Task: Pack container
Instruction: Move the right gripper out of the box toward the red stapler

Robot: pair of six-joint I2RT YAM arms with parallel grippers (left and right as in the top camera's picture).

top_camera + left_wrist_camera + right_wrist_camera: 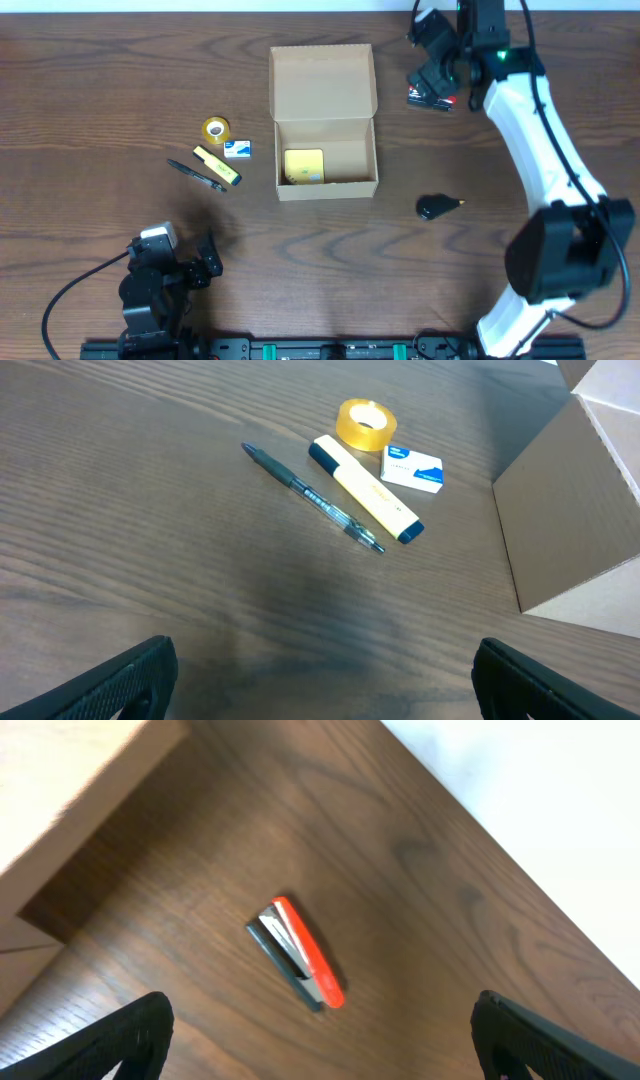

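left gripper (320,698) sits well off the container's (328,189) near-left corner, fingers spread wide, holding nothing. left of the container, in a cluster: pen (310,497), highlighter (365,490) just beside it, tape roll (366,424), small white box (411,468) nearest the container wall. the container is mid-table, lid flap lying open on the far side, yellow pad (303,166) inside at the left end. small black item (437,207) off its near-right corner. red stapler (297,952) off its far-right corner, right gripper (320,1045) hovering over it, fingers wide apart, empty. my read: the container is light thin card, so the walls flex and it'll skate on the wood. pinch a side wall at the rim to steady it, and take the flap by its free edge to close it.
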